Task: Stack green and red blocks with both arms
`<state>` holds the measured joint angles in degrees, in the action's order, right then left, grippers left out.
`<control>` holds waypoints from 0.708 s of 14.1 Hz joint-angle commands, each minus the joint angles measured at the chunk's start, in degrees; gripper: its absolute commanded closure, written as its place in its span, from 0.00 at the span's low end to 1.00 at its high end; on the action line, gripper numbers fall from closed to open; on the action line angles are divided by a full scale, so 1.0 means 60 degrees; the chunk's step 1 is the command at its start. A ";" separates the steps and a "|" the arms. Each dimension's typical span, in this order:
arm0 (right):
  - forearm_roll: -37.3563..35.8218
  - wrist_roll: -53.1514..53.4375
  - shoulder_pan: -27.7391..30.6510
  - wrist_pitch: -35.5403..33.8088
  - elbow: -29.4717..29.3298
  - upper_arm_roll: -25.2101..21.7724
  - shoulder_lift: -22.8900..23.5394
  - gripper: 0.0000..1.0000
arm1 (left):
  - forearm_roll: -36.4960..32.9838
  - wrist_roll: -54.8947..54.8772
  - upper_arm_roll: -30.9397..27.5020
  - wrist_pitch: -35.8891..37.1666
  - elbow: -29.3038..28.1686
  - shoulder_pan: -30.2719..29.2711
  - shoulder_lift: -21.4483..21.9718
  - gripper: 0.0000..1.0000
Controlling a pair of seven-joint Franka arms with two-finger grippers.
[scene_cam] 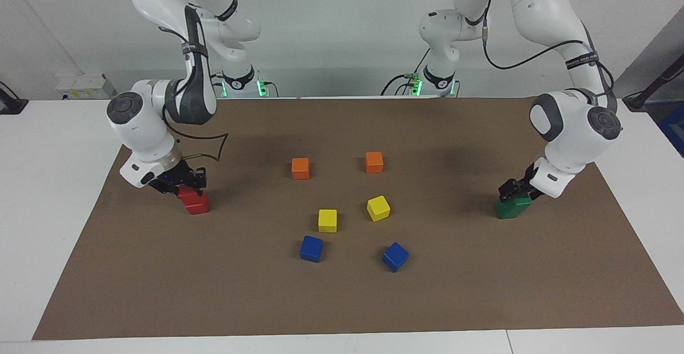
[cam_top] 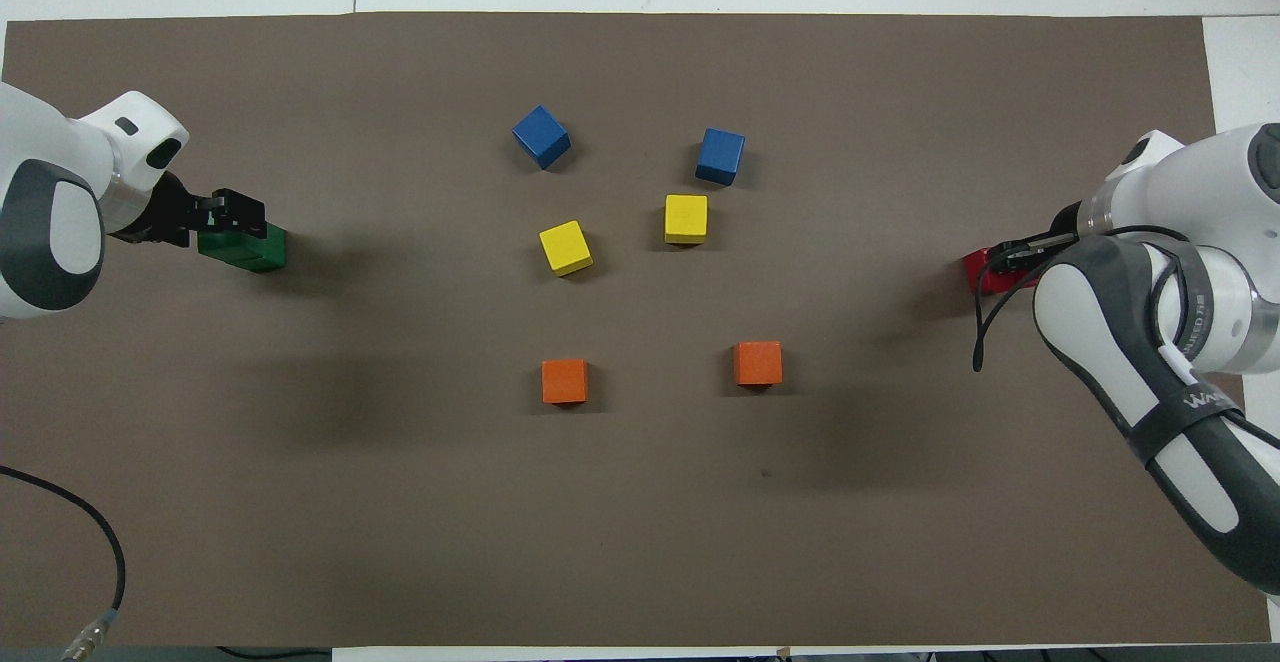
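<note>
Plainly, the risks sit at the 2 short edges of the desk (scene_cam: 48, 193), where each arm is at a cube.

At the left arm's end, the left end effector (scene_cam: 511, 193) is at the green cube (scene_cam: 513, 208), close to that short edge. Whether it is clamped on the cube or not, I cannot tell. The cube looks tilted in the facing view, so a shallow or off-centre hold could let it twist or drop on the way up. I can make out only 1 green cube; a 2nd may be hidden.

In the middle lie 2 orange cubes (scene_cam: 300, 168), 2 yellow cubes (scene_cam: 327, 220) and 2 blue cubes (scene_cam: 311, 248), all apart. They are not part of the job, and a low carry across the middle could knock them.

At the right arm's end, the right end effector (scene_cam: 184, 184) holds the red cube (scene_cam: 196, 203), near the other short edge. Its fingers are closed on the cube. Only 1 red cube shows clearly. If both arms head for the centre together, they could collide, and a careless release could topple a stack.
</note>
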<state>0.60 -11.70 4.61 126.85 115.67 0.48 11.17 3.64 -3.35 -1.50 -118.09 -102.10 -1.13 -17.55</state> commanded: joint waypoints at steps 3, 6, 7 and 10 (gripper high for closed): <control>0.0062 -0.0174 0.0095 0.0173 0.0116 0.0080 -0.0060 1.00 | -0.0196 0.0060 0.0016 0.2099 0.0624 0.0072 0.1340 0.00; 0.0062 -0.0160 0.0095 0.0173 0.0116 0.0080 -0.0060 1.00 | -0.0181 0.0104 0.0046 0.3461 0.0567 0.0071 0.2497 0.00; 0.0062 -0.0145 0.0095 0.0173 0.0116 0.0080 -0.0060 1.00 | -0.0181 0.0133 0.0060 0.3887 0.0553 0.0115 0.2819 0.00; 0.0062 -0.0159 0.0095 0.0187 0.0102 0.0080 -0.0060 0.63 | -0.0196 0.0061 0.0060 0.4577 0.0538 0.0203 0.3378 0.00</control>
<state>0.60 -11.70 4.61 126.86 115.67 0.49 11.17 3.38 -3.36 -0.77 -92.96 -97.69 -0.92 0.63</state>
